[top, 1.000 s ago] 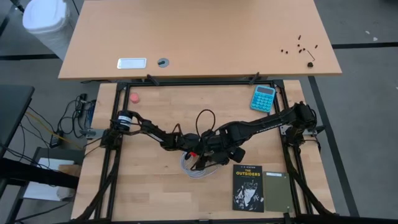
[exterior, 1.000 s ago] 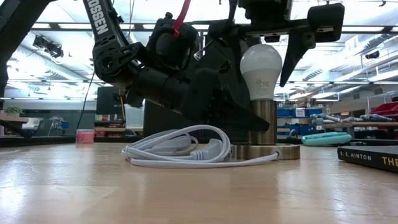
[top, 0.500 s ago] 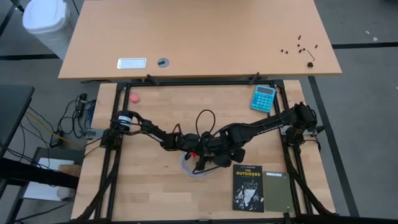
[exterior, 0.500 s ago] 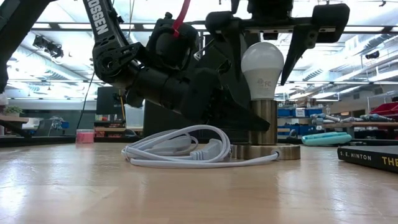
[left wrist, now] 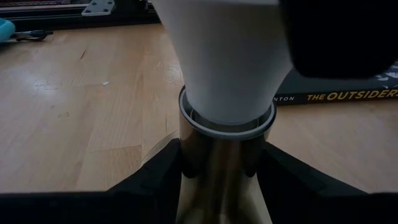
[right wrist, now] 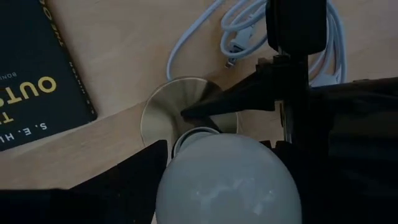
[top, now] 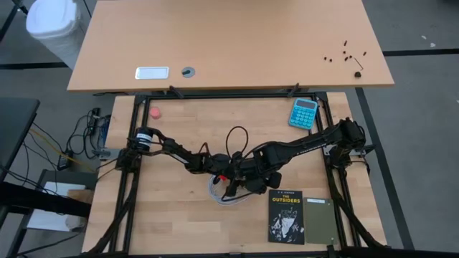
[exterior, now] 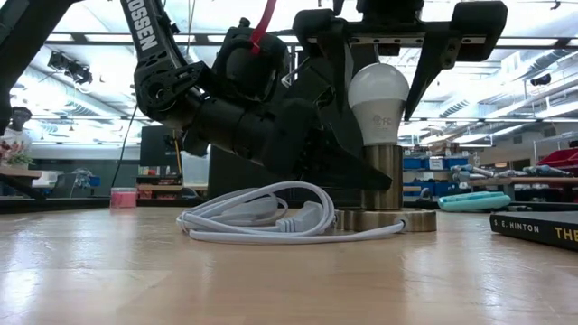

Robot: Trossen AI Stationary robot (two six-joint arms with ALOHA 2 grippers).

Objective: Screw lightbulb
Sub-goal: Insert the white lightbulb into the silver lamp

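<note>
Looking down on the table, I saw both arms meeting near its middle, over the coiled white cable. The bulb stood upright with its base inside the brass stem of the socket, whose round foot rested flat on the wood just beside the cable. From the low camera, the bulb seemed to sit a little tilted in the stem, but I could not be sure.

My left gripper was low at the stem, with its fingers pressed together on both sides of the brass tube, below the rim where the bulb enters. It clamped the socket, not the bulb.

My right gripper hung above the bulb, pointing down. Its fingers stood on either side of the white globe. In the low view there was a small gap between the finger and the glass on one side, so I judged them apart and not gripping.

The book lay close to the socket, toward the near edge. The blue calculator lay well apart at the far right, and a small pink thing at the far left.
</note>
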